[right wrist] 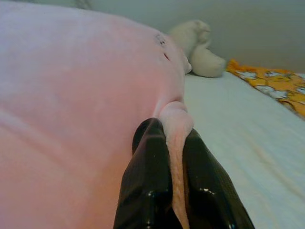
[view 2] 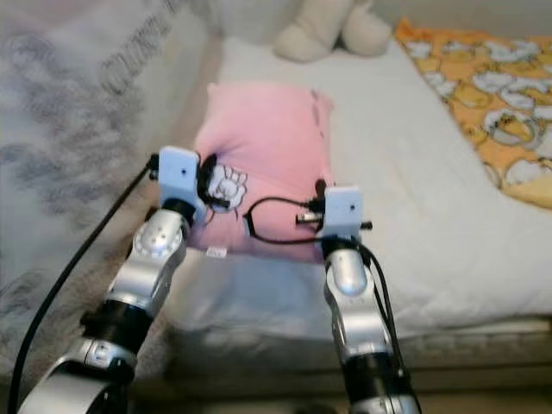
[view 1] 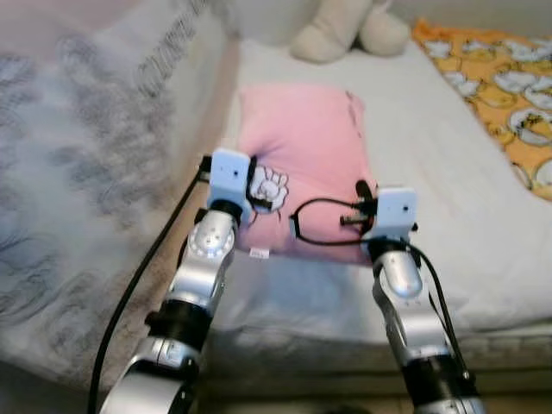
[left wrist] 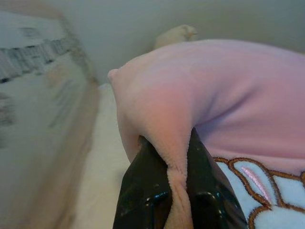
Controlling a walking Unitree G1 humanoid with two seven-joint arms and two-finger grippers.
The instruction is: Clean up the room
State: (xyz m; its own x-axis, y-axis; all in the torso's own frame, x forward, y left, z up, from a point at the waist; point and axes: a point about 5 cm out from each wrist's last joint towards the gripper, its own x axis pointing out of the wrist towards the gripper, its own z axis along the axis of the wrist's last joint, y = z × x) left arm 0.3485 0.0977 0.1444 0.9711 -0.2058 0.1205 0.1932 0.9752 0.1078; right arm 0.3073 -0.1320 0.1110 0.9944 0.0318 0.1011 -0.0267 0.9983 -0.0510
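Both pincers [left wrist: 174,191] [right wrist: 176,191] pinch pillow [view 1: 302,147] corners.

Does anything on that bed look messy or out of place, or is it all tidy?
Mostly tidy. The pink pillow is held up over the white bed, away from the head end, each near corner bunched between the left gripper and right gripper. The orange duck blanket lies along one edge.
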